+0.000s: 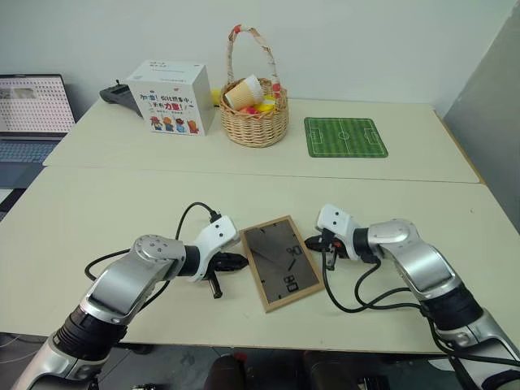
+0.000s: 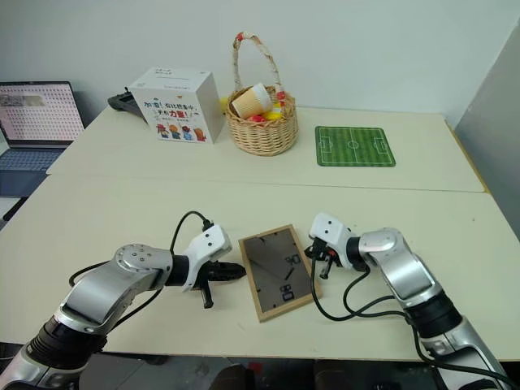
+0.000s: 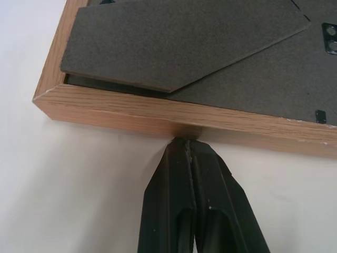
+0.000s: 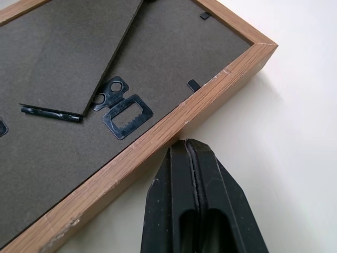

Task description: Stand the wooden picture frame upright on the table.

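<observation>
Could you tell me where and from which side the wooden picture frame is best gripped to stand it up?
The wooden picture frame lies flat, back panel up, on the table, so its thin long side rails are probably the best hold. Come from both flanks: the shut left gripper and the shut right gripper already meet opposite rails, so squeezing between them should lift it.

One frame (image 1: 280, 262), one basket (image 1: 255, 122), one box (image 1: 171, 97), one laptop (image 1: 31, 114), one mat (image 1: 345, 136).

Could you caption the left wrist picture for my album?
Shut left gripper nudges the side of the wooden picture frame, lying back-up on the table.
</observation>
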Controlling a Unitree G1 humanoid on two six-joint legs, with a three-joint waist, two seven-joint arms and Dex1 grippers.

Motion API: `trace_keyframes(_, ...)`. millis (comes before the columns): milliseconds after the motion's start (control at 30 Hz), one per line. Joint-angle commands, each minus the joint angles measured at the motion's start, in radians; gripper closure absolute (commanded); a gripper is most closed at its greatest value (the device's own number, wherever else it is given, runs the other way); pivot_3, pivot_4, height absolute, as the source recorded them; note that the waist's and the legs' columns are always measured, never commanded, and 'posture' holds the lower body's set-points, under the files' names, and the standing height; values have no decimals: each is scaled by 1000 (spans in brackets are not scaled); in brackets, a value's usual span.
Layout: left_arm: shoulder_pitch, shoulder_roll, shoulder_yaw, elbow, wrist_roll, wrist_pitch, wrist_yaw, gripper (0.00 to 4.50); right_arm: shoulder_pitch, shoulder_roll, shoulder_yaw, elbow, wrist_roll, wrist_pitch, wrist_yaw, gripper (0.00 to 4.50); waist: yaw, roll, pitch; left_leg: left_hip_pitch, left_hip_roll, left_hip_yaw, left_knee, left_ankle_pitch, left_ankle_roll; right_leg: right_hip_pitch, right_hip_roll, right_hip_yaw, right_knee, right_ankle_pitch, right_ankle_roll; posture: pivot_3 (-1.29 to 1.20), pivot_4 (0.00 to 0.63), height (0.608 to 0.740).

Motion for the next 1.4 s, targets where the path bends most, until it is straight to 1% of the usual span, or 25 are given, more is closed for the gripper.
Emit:
trace_keyframes(33,-55,-40,-27,25,28,-38,20,4479,28,-22,-5,-110,39,25,15,4500,0,0,0,0,0,0,0,0,0,0,0,0,0,0,0,0,150,740)
trace_keyframes(233,-66,-41,-24,157,91,-141,22,4479,63,-81,-44,-93,19,8,-13,4500,0,0,0,0,-1,-1,0,0,0,1,0,-1,0,0,0,0,150,740)
trace_keyframes(333,-27,0,17,156,48,-147,-33,4479,82,-96,-86,-80,41,-1,-21,4500,0,0,0,0,-1,-1,0,0,0,1,0,-1,0,0,0,0,150,740)
trace_keyframes(433,18,48,81,128,-21,-106,-85,4479,110,-104,-114,-65,58,-31,-20,4500,-10,0,0,1,0,0,0,0,0,1,1,0,0,0,0,0,150,740)
trace_keyframes(500,46,77,143,115,-89,-61,-125,4105,133,-102,-135,-60,83,-54,-10,4500,-16,0,0,2,1,-1,0,0,0,1,2,0,0,0,-1,0,150,740)
trace_keyframes(533,59,88,191,103,-158,2,-152,4045,147,-97,-150,-61,102,-65,-2,4500,-18,0,0,2,1,-1,-1,0,0,1,2,0,0,-1,-1,0,150,740)
trace_keyframes(600,69,91,274,87,-292,141,-179,3570,164,-86,-168,-64,128,-89,5,4500,-20,0,0,1,1,-2,-1,0,0,1,2,-1,1,-1,-2,0,150,740)
trace_keyframes(667,45,64,381,114,-456,376,-171,3225,172,-67,-179,-70,152,-100,-3,4500,-21,0,1,1,1,-2,-1,0,0,1,2,-2,1,-2,-2,0,150,740)
trace_keyframes(700,42,63,411,130,-508,462,-175,2988,176,-61,-174,-72,154,-113,-4,4500,-22,0,1,1,1,-2,-1,0,0,1,2,-2,1,-2,-2,0,150,740)
trace_keyframes(767,44,37,473,177,-573,613,-152,2633,191,-52,-159,-82,155,-133,-7,4500,-24,0,0,1,1,-3,0,0,0,1,2,-3,2,-2,-2,0,150,740)
trace_keyframes(833,46,5,519,212,-619,706,-109,2274,203,-46,-148,-90,150,-142,-14,4500,-25,0,0,1,1,-3,-1,0,0,2,2,-3,1,-2,-2,0,150,740)
trace_keyframes(967,85,-47,547,238,-728,737,-10,1492,230,-50,-128,-107,139,-157,-23,4500,-24,0,0,1,1,-3,0,0,0,1,2,-2,1,-2,-2,0,150,740)
trace_keyframes(1033,108,-84,545,226,-740,737,48,1112,240,-47,-129,-112,149,-145,-27,4500,-22,1,0,2,1,-3,-1,0,0,2,2,-2,1,-2,-2,0,150,740)
trace_keyframes(1067,119,-98,541,218,-744,737,74,822,245,-51,-126,-117,154,-143,-22,4500,-22,1,0,2,1,-3,-1,0,0,2,1,-2,2,-2,-2,0,150,740)
trace_keyframes(1133,124,-124,537,227,-774,737,119,546,253,-59,-115,-120,147,-143,-24,4500,-23,0,0,2,1,-3,0,0,0,2,1,-1,2,-2,-2,0,150,740)
trace_keyframes(1200,118,-144,540,240,-804,737,155,142,256,-62,-109,-118,141,-145,-29,4500,-22,0,0,2,1,-4,0,0,0,2,1,-1,2,-2,-2,0,150,740)
trace_keyframes(1233,113,-156,533,248,-808,737,169,36,249,-56,-103,-116,139,-145,-34,4500,-22,0,0,2,1,-4,0,0,0,2,1,-1,2,-2,-2,0,150,740)
trace_keyframes(1367,110,-192,507,269,-812,737,215,36,226,-30,-88,-126,141,-136,-52,4500,-23,0,0,2,1,-4,0,0,0,2,1,-1,2,-2,-2,0,150,740)
trace_keyframes(1400,109,-215,492,278,-789,730,222,36,213,-19,-72,-119,135,-137,-55,4500,-23,0,0,2,1,-4,0,0,0,2,1,-1,2,-2,-2,0,150,740)
